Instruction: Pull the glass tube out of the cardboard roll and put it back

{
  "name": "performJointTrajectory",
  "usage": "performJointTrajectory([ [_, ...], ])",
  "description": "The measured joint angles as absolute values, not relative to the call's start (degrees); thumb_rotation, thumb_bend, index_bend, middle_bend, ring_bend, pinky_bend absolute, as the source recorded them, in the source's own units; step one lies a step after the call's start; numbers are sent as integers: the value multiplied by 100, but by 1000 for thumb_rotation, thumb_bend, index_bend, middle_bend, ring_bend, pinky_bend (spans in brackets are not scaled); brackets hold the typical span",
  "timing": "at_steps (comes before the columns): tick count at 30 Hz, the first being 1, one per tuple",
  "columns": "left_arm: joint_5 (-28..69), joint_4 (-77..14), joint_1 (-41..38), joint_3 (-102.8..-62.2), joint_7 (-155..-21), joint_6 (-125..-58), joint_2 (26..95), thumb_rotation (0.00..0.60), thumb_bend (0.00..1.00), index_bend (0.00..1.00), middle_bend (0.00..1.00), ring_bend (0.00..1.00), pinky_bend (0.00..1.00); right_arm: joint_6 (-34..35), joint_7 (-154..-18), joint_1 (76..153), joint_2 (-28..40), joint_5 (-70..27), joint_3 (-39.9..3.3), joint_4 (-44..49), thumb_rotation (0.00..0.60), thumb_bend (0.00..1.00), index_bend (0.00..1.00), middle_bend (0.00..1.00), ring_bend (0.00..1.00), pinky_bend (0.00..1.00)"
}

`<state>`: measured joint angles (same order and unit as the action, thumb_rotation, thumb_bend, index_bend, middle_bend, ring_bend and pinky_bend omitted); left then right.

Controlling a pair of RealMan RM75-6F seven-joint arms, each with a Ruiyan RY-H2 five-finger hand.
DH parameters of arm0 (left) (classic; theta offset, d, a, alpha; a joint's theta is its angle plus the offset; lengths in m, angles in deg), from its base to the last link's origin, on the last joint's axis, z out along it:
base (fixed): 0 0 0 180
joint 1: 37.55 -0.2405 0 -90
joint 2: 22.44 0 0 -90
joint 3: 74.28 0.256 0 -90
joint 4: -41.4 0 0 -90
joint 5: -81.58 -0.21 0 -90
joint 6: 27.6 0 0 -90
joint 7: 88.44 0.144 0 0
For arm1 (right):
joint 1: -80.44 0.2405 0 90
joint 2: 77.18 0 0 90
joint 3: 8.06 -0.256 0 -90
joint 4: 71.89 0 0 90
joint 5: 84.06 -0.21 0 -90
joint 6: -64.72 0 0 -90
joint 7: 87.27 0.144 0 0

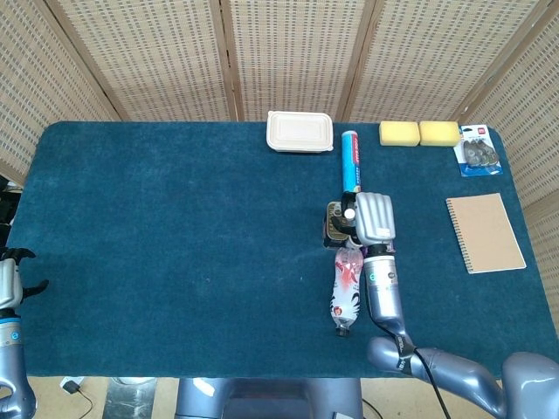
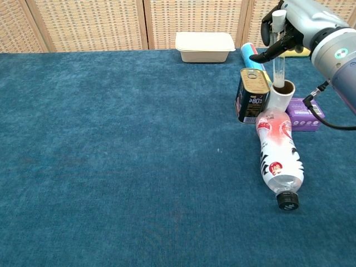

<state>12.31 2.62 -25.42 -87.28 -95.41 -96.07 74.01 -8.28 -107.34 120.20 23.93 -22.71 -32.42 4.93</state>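
Right hand [image 2: 295,25]: raised above the cardboard roll, pinching the glass tube near its white-capped top between thumb and a finger.
Glass tube [image 2: 277,53]: upright, held by the right hand; its lower end sits at the mouth of the cardboard roll, most of its length showing above the rim.
Cardboard roll [image 2: 280,97]: standing upright on the table, toward the back right, just beside the tin can and touching the bottle's base.
Tin can [image 2: 251,95]: upright, just left of the roll.
Plastic bottle [image 2: 278,158]: lying on its side, cap toward the table's front edge.
Purple box [image 2: 304,114]: just right of the roll.
Left hand [image 1: 9,281]: at the table's front left corner, fingers apart, holding nothing.
Table [image 2: 111,156]: covered in blue cloth.
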Motion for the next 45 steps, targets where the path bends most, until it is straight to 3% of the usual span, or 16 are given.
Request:
performJointTrajectory([
  [25,1232,263,-2541,-8730,-9542,-9609,7402,600,107,399,370,201,295,-988,-10520,12107,2406,-2188,-3348,408,600,288,790,921,955,864],
  [45,1233,262,-2539,-8731,-9544,-9602,7400,599,107,399,370,201,295,-976,-10273,12103,2232,-2265,-3481,860,600,293,790,934,969,874],
])
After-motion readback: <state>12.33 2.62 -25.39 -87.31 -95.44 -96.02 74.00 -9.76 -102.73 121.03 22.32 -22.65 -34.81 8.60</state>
